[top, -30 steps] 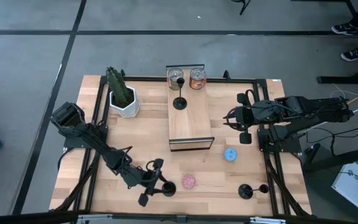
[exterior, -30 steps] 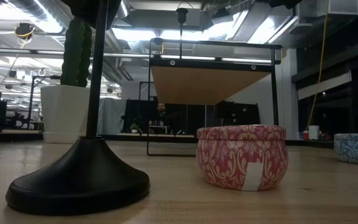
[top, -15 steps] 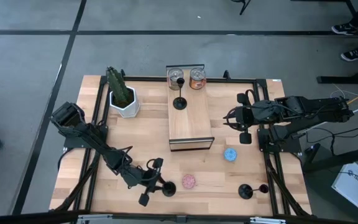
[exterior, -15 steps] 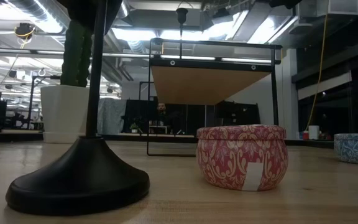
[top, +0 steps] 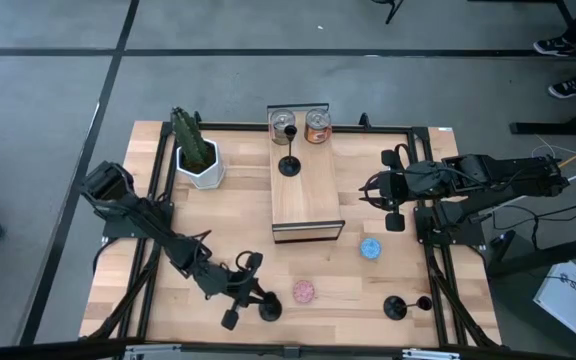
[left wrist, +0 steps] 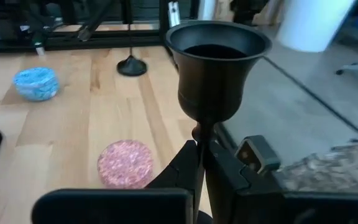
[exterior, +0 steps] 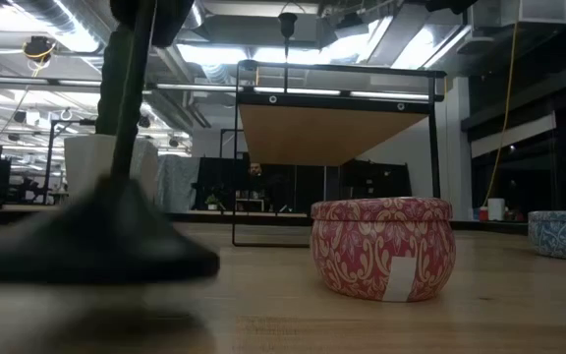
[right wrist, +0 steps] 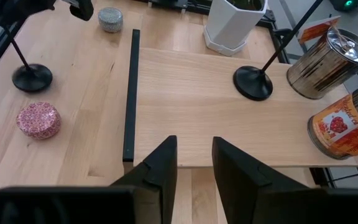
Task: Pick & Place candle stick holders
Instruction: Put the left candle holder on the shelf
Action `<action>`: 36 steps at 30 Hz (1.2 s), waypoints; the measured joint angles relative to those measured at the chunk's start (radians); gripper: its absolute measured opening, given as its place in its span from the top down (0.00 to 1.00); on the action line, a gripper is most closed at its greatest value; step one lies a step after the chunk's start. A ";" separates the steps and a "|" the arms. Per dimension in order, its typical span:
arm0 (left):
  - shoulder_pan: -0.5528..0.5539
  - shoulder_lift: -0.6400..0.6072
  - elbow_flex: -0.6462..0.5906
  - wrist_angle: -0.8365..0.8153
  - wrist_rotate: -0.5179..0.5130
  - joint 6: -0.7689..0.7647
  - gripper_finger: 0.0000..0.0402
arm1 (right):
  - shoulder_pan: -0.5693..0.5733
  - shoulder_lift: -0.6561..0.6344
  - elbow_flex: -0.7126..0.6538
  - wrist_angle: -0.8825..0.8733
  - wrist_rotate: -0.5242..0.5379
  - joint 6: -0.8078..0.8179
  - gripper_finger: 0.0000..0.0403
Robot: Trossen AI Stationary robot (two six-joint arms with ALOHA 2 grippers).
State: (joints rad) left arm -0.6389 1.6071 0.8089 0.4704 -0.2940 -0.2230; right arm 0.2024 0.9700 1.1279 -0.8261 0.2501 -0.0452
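1. The left tool (top: 240, 290) is clamped tight on the stem of a black candle stick holder (left wrist: 215, 81), just beside the pink tin (top: 304, 291) near the counter's (top: 168, 290) front edge.
2. A second holder (top: 289, 166) is seen on the raised wooden shelf (top: 308, 205), with two metal tins (top: 306, 126) behind it.
3. A third holder (top: 395, 308) stands well right of the pink tin.
4. The right tool (right wrist: 194, 158) is held slightly parted, empty, to the right of the shelf.

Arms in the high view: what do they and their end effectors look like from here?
Both arms are matte black, jointed links with dark cables looped along them. The left end effector and right end effector each carry two flat, dark, blocky fingers. No markings are legible.
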 joint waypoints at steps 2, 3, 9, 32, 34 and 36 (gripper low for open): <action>0.021 -0.023 0.000 -0.003 0.042 0.017 0.98 | 0.000 0.000 0.000 0.000 0.000 0.000 0.75; 0.031 -0.034 0.000 -0.003 0.072 0.029 0.98 | 0.000 0.000 0.000 0.000 0.000 0.000 0.75; 0.090 -0.107 0.000 -0.023 0.235 0.093 0.98 | 0.000 0.000 0.000 0.000 0.000 0.000 0.75; 0.272 -0.204 0.124 -0.209 0.392 0.261 0.98 | 0.000 0.000 0.000 0.000 0.000 0.000 0.75; 0.288 -0.204 0.155 -0.234 0.392 0.292 0.98 | 0.000 0.000 0.000 0.000 0.000 0.000 0.75; 0.308 -0.204 0.185 -0.268 0.392 0.314 0.98 | 0.000 0.000 0.000 0.000 0.000 0.000 0.75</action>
State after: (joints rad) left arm -0.3306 1.4036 0.9939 0.2029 0.0978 0.0908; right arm 0.2027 0.9701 1.1280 -0.8261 0.2501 -0.0452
